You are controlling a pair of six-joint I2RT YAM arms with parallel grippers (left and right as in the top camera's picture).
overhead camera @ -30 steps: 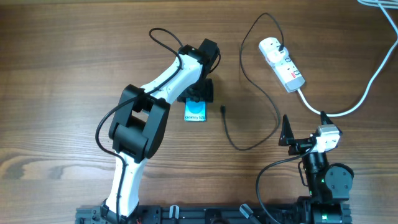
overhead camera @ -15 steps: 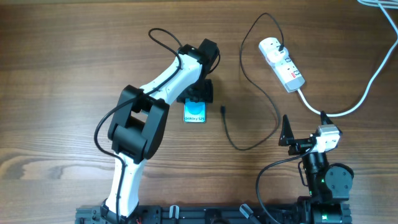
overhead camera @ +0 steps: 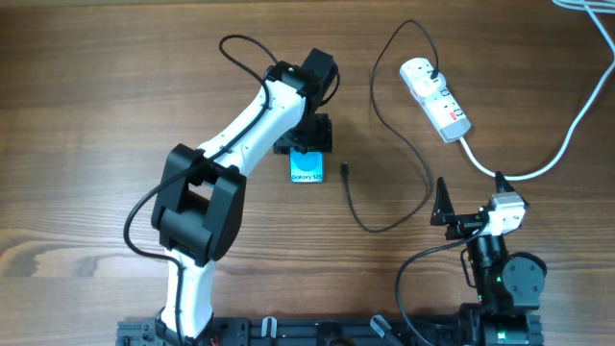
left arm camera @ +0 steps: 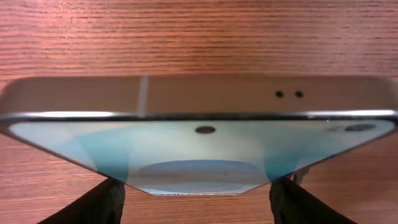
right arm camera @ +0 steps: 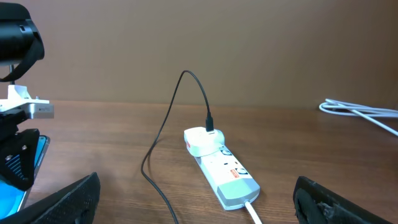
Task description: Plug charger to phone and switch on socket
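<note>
The phone [overhead camera: 307, 169], with a cyan screen and a white band, is held up off the table, just left of the charger's connector tip [overhead camera: 344, 172]. My left gripper [overhead camera: 306, 146] is shut on the phone's far end. In the left wrist view the phone [left arm camera: 199, 143] fills the frame between the two fingers [left arm camera: 196, 200]. The thin black charger cable [overhead camera: 408, 144] loops from the tip up to its plug [overhead camera: 435, 73] in the white socket [overhead camera: 437, 98]. My right gripper [overhead camera: 450, 204] is open and empty, well short of the socket [right arm camera: 225, 171].
The socket's thick white cord [overhead camera: 567, 144] runs off to the upper right edge. A bundle of white cable [right arm camera: 364, 113] lies at the far right. The left arm's body spans the table's left middle.
The left arm has swung and its elbow moved left. The phone has shifted slightly right and away, closer to the connector tip. The right arm has not moved.
</note>
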